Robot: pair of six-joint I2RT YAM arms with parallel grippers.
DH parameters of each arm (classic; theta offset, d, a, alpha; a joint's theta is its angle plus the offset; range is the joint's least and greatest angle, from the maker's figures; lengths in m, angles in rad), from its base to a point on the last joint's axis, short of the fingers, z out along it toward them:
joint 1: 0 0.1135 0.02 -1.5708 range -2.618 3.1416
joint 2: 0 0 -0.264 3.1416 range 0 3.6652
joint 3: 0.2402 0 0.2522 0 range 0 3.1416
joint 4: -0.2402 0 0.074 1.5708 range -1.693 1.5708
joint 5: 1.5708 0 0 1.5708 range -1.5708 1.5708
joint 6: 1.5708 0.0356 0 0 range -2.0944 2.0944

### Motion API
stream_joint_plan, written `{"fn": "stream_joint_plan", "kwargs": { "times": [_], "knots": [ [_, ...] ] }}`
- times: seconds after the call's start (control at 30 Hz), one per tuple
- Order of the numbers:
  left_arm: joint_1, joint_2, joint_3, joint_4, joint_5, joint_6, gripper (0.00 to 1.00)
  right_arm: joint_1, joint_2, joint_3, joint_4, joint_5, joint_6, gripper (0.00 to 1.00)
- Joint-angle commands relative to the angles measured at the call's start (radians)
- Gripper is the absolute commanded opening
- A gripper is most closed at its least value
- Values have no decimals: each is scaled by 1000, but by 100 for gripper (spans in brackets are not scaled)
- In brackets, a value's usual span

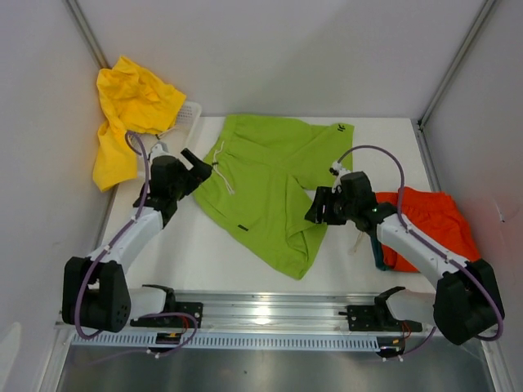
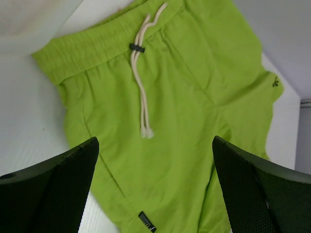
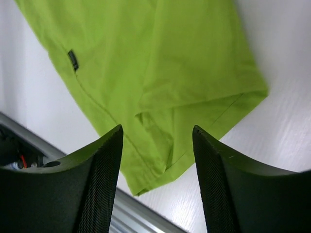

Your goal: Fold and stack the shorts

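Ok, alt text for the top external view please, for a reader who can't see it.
Lime green shorts lie on the white table between two open, empty hands: the left hand by the waistband, the right hand by a leg. Orange-red shorts lie at the right edge; yellow shorts drape over a white basket at the far left corner.

Shorts: three pairs plainly seen — one lime pair (image 1: 270,188), one yellow pair (image 1: 127,106), one orange pair (image 1: 433,220). One dark teal strip (image 1: 381,255) shows at the orange pair's edge — possibly a fourth, cannot tell. One white basket (image 1: 190,114). Two grippers: left gripper (image 1: 198,166), right gripper (image 1: 317,208)
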Motion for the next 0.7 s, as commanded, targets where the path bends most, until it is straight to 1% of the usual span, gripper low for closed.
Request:
{"fn": "stream_joint_plan", "kwargs": {
  "times": [0.0,0.03,0.07,0.1,0.13,0.17,0.23,0.33,0.37,0.47,0.5,0.6,0.63,0.67],
  "knots": [
    [6,-14,-39,46,3,34,99,44,-83,-70,88,25,91,61],
    [7,-7,-47,57,12,34,99,41,-94,-96,109,5,125,63],
    [16,12,-65,66,22,33,99,35,-114,-156,175,-41,163,66],
    [21,21,-70,75,33,30,99,33,-122,-188,218,-72,203,71],
    [25,30,-76,97,49,25,99,35,-129,-219,264,-89,293,73],
    [38,48,-94,110,73,24,99,41,-137,-275,355,-87,342,72],
    [47,64,-124,165,101,7,99,67,-134,-320,420,-60,450,72],
    [65,90,-171,212,136,-13,99,100,-120,-371,502,5,545,71],
    [67,93,-179,242,144,-16,99,110,-120,-385,549,37,564,71],
    [70,88,-239,320,151,-38,99,137,-111,-412,602,110,608,68],
    [70,81,-275,343,153,-45,99,139,-88,-408,611,118,611,68],
    [70,70,-312,376,153,-55,99,144,-25,-394,655,114,628,67],
    [70,72,-318,382,153,-55,99,145,22,-391,675,106,634,67],
    [70,75,-323,385,154,-55,99,153,44,-394,715,109,642,66]
  ]
}}
